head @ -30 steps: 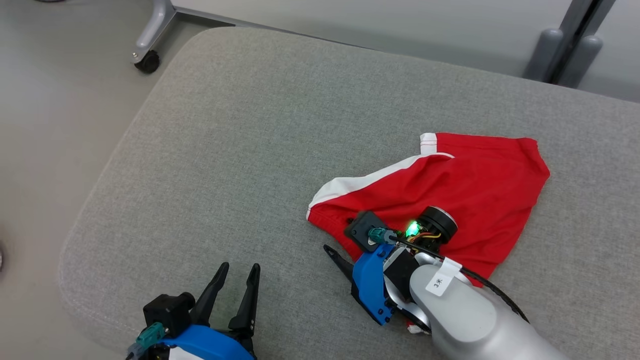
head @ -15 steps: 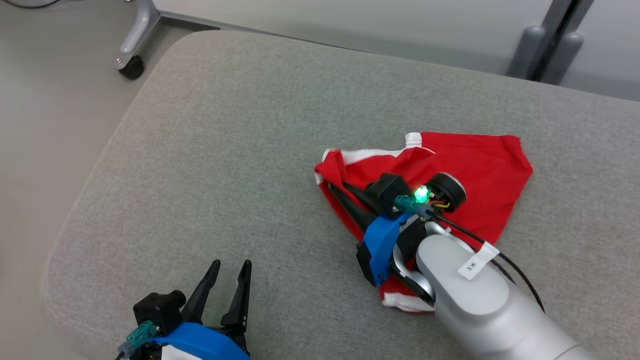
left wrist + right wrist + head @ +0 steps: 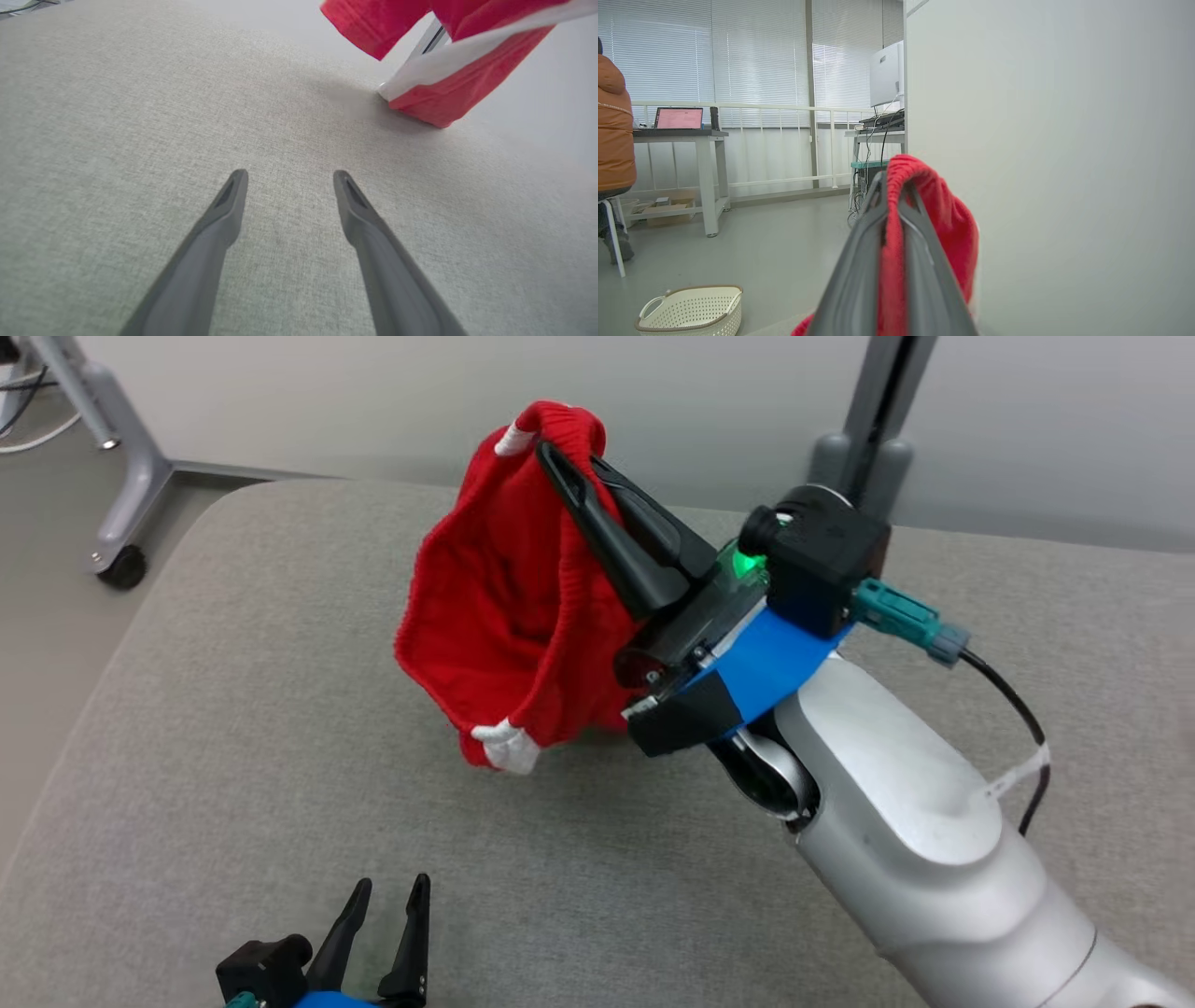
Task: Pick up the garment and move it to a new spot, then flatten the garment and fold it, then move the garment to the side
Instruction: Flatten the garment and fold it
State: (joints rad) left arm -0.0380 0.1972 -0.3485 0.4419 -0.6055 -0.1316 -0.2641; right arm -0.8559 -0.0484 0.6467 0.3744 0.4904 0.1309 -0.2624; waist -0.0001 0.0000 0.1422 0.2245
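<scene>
Risen clear of the surface since a second ago and now dangling in mid-air over the padded counter (image 3: 280, 784): the red garment (image 3: 485, 607) with white trim, sagging into a loose pouch, lowest corner hanging close above the cloth top, possibly brushing it. Being pinched at one gathered edge between the right jaws, pressed fully together on the fold. Behaving as light, limp and unbreakable, probably shifting and swinging when carried; better taking hold at a hem or corner when spreading. Waiting low and near, well apart from the fabric, gaping wide and holding nothing: the left jaws.
</scene>
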